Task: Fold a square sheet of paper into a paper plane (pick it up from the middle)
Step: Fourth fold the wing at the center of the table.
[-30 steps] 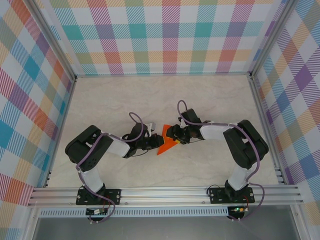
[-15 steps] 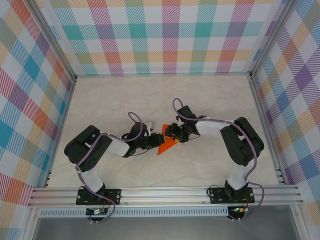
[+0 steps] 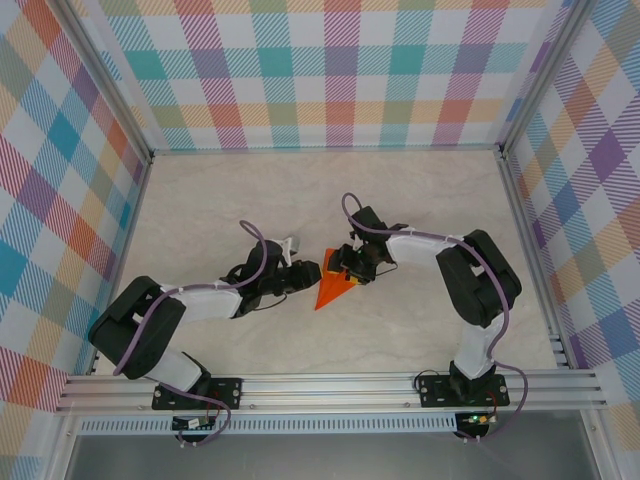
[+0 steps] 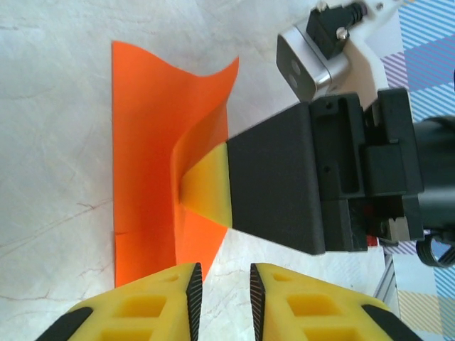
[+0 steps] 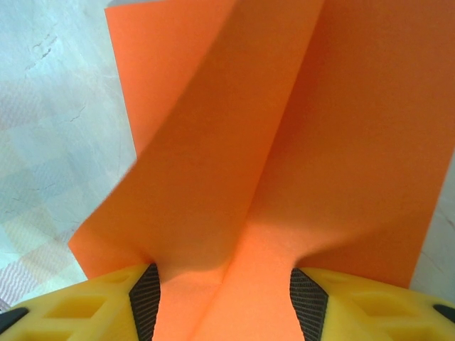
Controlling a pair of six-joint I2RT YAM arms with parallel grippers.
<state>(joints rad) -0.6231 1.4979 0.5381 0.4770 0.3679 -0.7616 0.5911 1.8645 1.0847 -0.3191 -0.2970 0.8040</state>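
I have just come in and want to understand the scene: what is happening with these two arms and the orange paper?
Both arms are working on an orange sheet of paper lying mid-table. The right gripper is at the sheet with its fingers wide apart, and the paper rises there into a ridge. The left gripper hovers at the sheet's edge, slightly open, holding nothing. The sheet is only partly folded, not yet a plane.

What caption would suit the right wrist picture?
Bright orange paper sheet with a folded flap under the right gripper's open yellow fingers.
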